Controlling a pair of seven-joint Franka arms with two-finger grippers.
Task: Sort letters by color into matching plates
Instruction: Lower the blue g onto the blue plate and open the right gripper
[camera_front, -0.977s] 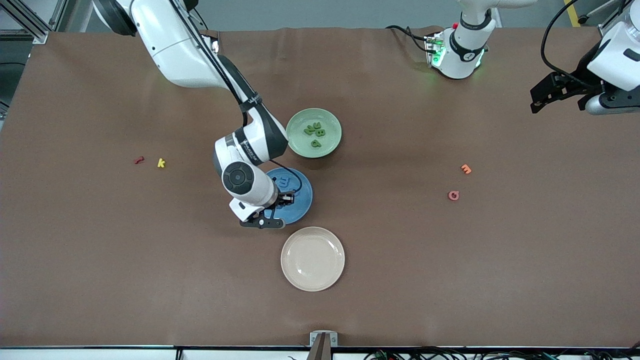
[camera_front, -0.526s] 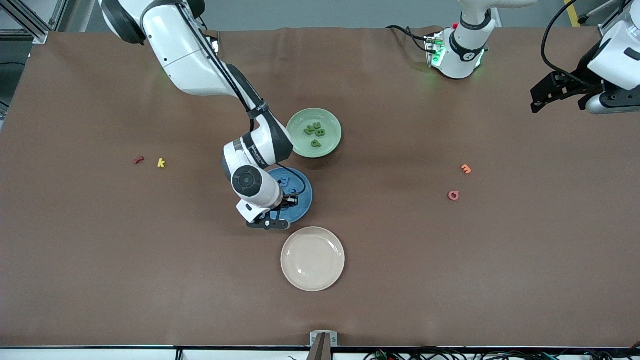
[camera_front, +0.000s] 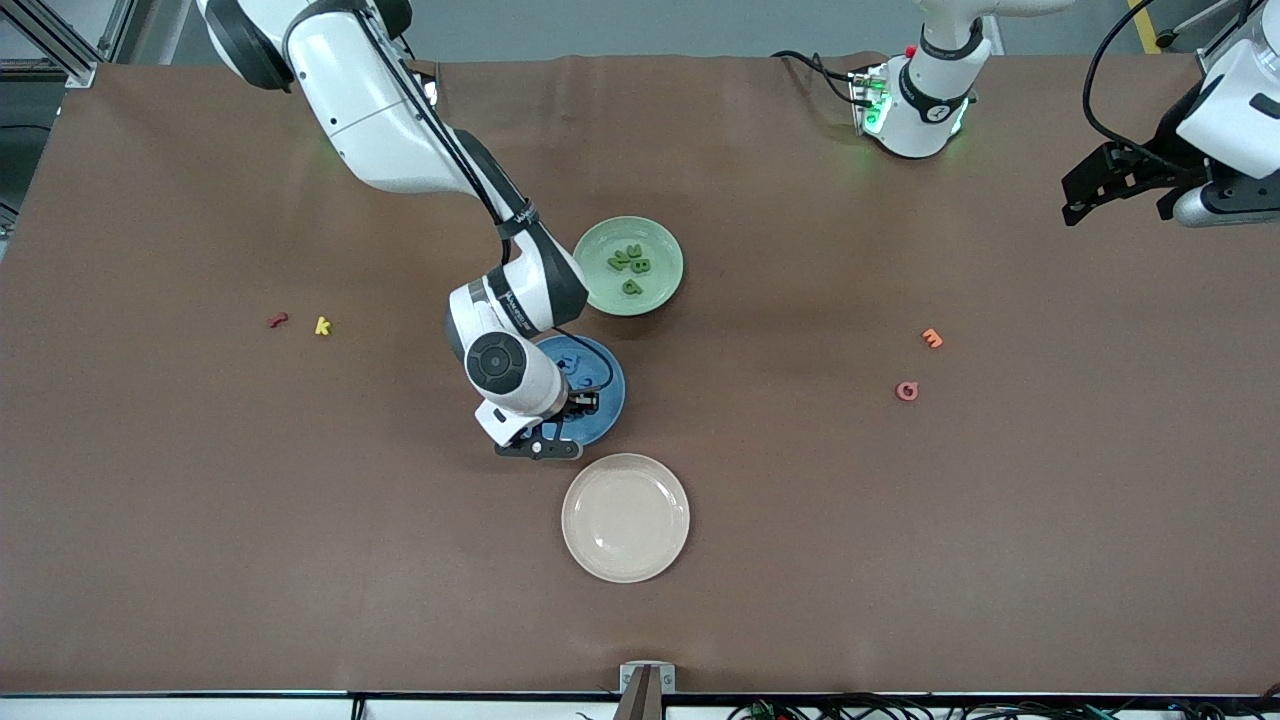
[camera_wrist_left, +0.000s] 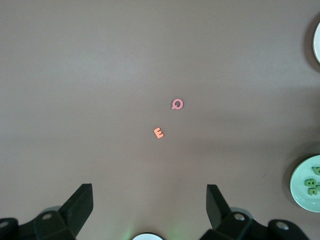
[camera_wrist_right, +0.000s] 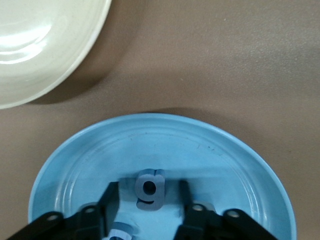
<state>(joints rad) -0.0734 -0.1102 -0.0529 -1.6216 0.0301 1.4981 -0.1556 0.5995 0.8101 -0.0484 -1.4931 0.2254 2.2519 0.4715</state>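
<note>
Lying between end effector (camera_wrist_right: 149, 200) fingers: letter (camera_wrist_right: 149, 190).

Right arm (camera_front: 400, 140), upper left of frame: glossy white shells, dark grey joint bands, black round cap at wrist, thin black cable clipped along the links. Right tool (camera_front: 580, 404): black fingers and black bracket, small screws seen in wrist view. Left arm (camera_front: 925, 90), upper right: white base, black ring, green light, black cables. Left tool (camera_wrist_left: 150, 207): black angular fingers.
</note>
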